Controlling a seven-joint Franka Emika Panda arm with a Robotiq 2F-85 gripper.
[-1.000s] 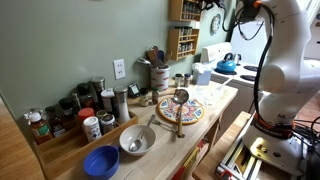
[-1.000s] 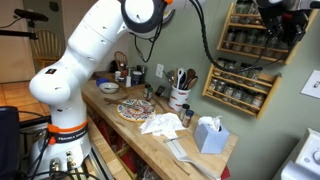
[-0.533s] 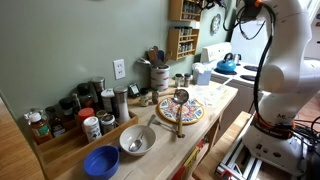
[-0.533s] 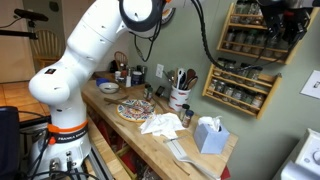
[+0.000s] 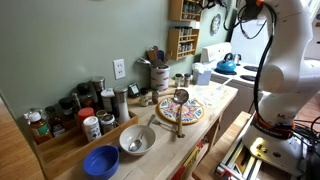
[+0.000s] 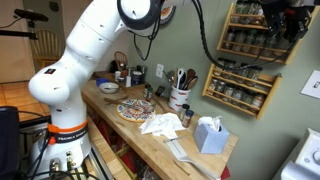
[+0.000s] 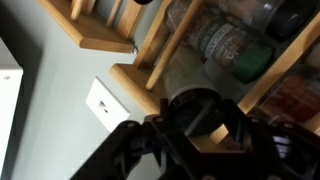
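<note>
This is a kitchen with a green wall and a long wooden tabletop (image 6: 122, 126). High above it, the hand (image 7: 196, 128) is up at a wooden spice rack (image 7: 105, 40) on the wall. In the wrist view the hand sits at 6 o'clock. It looks clenched around a dark round jar (image 7: 195, 102), with a finger on each side. The jar is right in front of the rack. Behind it, from 12 to 3 o'clock, more spice jars (image 7: 215, 42) stand on the shelves. A white wall plate (image 7: 105, 100) is at 9 o'clock.

Far below in an exterior view, a blue tissue box (image 6: 208, 135), a white cloth (image 6: 160, 123), a painted plate (image 6: 135, 110) and a white pot of spoons (image 6: 180, 98) sit on the tabletop.
</note>
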